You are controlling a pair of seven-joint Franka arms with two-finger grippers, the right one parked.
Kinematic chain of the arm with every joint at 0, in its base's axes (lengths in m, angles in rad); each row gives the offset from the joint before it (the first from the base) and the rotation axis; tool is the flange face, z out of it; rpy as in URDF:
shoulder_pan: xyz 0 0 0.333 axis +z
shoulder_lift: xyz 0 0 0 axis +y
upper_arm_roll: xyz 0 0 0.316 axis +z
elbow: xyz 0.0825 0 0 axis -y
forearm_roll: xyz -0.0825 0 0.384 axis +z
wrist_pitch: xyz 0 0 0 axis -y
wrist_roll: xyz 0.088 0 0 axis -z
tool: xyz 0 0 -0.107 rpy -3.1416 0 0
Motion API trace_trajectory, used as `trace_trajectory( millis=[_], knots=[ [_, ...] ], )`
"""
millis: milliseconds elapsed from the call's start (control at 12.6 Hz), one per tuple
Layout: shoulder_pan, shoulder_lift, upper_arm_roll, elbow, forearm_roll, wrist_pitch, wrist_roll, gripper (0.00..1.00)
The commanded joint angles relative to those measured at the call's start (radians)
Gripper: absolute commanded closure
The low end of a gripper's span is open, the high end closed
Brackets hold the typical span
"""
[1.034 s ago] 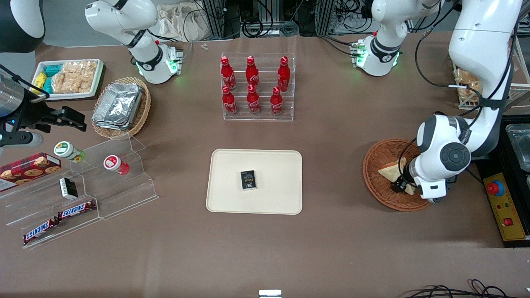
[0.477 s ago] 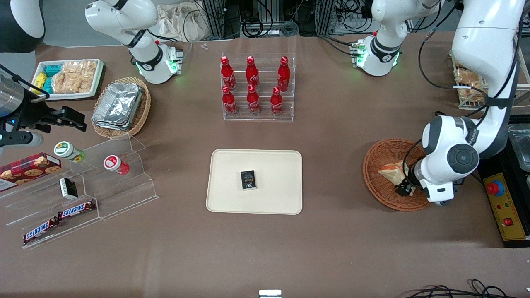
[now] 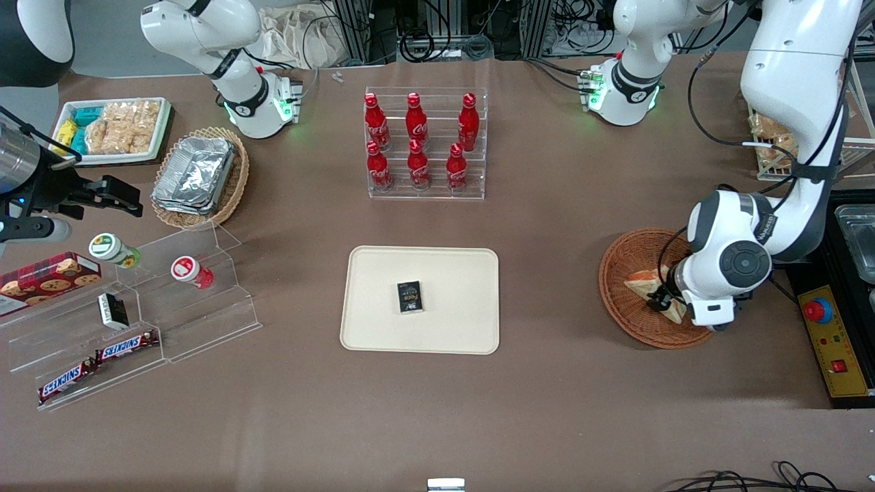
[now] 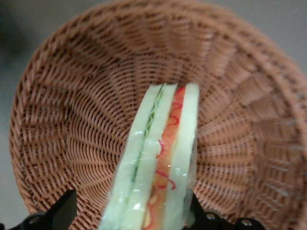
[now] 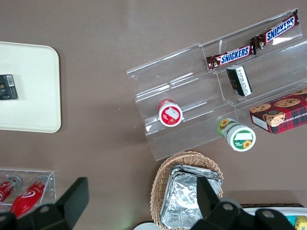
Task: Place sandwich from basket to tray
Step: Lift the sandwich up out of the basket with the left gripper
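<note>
The sandwich, a clear-wrapped wedge of white bread with red and green filling, sits in the reddish-brown wicker basket toward the working arm's end of the table. In the left wrist view the sandwich stands edge-on over the basket's weave. My gripper is down inside the basket, open, and straddles the sandwich. One finger touches the wrap; the other stands a little apart from it. The cream tray lies at the table's middle.
A small black box lies on the tray. A clear rack of red bottles stands farther from the front camera than the tray. A yellow control box sits beside the basket. Snack shelves and a foil-container basket lie toward the parked arm's end.
The arm's wrist swung a little toward the working arm's end of the table, then back over the basket. The sandwich shifted slightly in the basket.
</note>
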State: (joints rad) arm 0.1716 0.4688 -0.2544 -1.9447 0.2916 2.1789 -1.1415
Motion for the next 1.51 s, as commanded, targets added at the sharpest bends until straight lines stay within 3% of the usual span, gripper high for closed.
trace_trajectory(
  millis=[0,80,159,557,716,955,1114,1273,1432],
  knots=[
    [-0.003,0.025,-0.002,0.035,0.023,0.005,-0.037,0.18],
    [-0.006,0.037,-0.002,0.059,0.023,0.005,-0.056,0.81],
    [-0.006,0.040,-0.003,0.076,0.020,0.005,-0.061,1.00],
    [-0.009,0.038,-0.009,0.138,0.009,-0.010,-0.069,1.00],
    [-0.007,-0.011,-0.044,0.185,0.009,-0.104,-0.025,1.00],
    [-0.006,-0.001,-0.143,0.433,-0.008,-0.420,0.243,1.00],
    [-0.007,0.002,-0.202,0.585,-0.084,-0.545,0.438,1.00],
    [-0.009,0.017,-0.302,0.645,-0.127,-0.553,0.531,1.00],
    [-0.093,0.076,-0.355,0.671,-0.100,-0.524,0.537,1.00]
  ],
)
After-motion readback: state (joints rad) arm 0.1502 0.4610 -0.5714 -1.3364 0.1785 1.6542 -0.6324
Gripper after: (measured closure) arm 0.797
